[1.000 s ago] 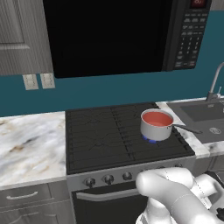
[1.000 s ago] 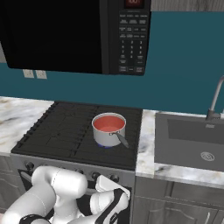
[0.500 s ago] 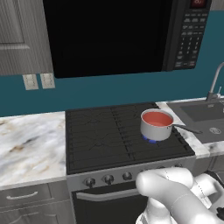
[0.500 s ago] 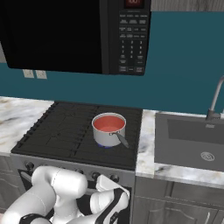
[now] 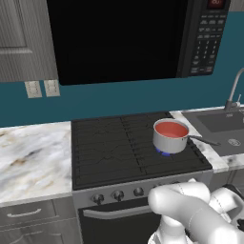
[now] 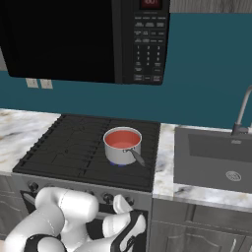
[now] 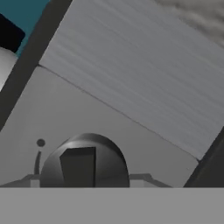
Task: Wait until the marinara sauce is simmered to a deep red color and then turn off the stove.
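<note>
The marinara sauce [image 5: 170,129] is a flat salmon-red disc in a small steel saucepan [image 5: 170,138] on the right front burner of the black stove [image 5: 114,150]. A blue flame [image 5: 164,153] shows under the pan. From the right base view the sauce [image 6: 122,139] looks the same colour, and the pan's handle [image 6: 137,158] points toward the front. My gripper [image 6: 120,204] is low against the stove's steel front, by the right-hand knobs. In the hand view one round knob [image 7: 85,161] is very close, dead ahead. Its fingers are hidden, so open or shut is unclear.
A black microwave [image 6: 88,39] hangs over the stove. A sink [image 6: 216,157] with a faucet [image 6: 241,110] lies to the right, and a marble counter [image 5: 33,157] to the left. More knobs [image 5: 117,195] line the front above the oven door handle [image 5: 114,212].
</note>
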Tool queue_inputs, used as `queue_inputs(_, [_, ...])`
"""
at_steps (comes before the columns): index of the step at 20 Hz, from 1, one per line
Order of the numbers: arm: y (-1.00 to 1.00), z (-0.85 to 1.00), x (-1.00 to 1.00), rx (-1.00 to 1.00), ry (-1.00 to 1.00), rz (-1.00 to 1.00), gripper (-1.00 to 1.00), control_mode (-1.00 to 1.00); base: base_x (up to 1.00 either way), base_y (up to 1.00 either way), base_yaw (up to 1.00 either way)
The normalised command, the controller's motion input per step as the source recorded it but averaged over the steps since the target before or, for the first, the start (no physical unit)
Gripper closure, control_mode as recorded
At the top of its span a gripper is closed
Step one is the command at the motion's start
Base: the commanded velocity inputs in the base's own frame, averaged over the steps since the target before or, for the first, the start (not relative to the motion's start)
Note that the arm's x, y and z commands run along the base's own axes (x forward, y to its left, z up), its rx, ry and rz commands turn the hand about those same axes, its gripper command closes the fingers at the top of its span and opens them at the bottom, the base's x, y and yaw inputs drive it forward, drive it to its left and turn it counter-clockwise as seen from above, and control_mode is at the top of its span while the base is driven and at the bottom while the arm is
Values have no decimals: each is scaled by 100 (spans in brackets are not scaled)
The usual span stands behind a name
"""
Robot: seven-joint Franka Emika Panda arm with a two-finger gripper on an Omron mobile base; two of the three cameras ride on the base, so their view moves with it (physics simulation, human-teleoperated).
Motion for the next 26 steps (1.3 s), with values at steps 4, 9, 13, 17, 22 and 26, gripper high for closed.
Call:
queue_inputs(4, [-19, -14, 0, 63, 25, -11, 100, -100, 0, 0, 0])
queue_inputs(9, [-32, -21, -1, 68, 23, -8, 100, -100, 0, 0, 0])
queue_inputs(13, [-31, -27, -1, 67, 26, -6, 100, -100, 0, 0, 0])
queue_inputs(17, [-35, -28, -3, 69, 24, -5, 100, -100, 0, 0, 0])
queue_inputs(22, [-38, -26, -11, 74, 19, -8, 100, -100, 0, 0, 0])
queue_inputs(26, [-45, -39, -41, 77, 10, -12, 100, -100, 0, 0, 0])
